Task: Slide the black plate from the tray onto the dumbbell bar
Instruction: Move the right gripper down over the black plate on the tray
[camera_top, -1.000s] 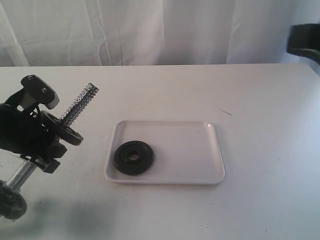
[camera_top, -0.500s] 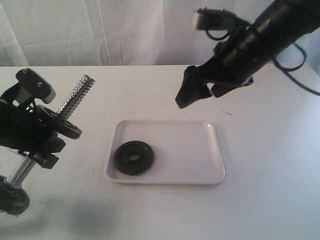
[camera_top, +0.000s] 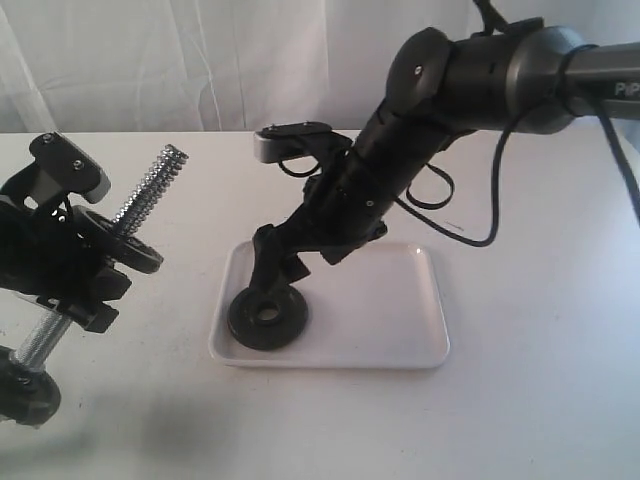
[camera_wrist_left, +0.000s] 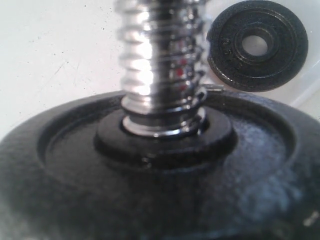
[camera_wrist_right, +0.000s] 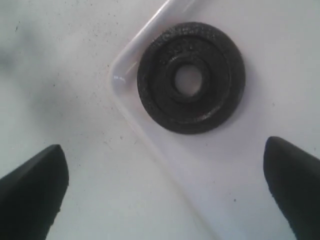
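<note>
Lying flat at the 8 o'clock corner of the tray (camera_top: 390, 320), the black plate (camera_top: 267, 312) looks heavy, hard and a bit rough — it will not bend. I would grab it by the rim, though the low tray wall is close beside it. The right tool (camera_top: 274, 262) hangs just above, spread wide. The left tool (camera_top: 80, 285) grips the dumbbell bar (camera_top: 150, 205) over the worktop (camera_top: 540, 400), its screw end pointing to 1 o'clock — another disc (camera_top: 125, 252) already sits on it.
</note>
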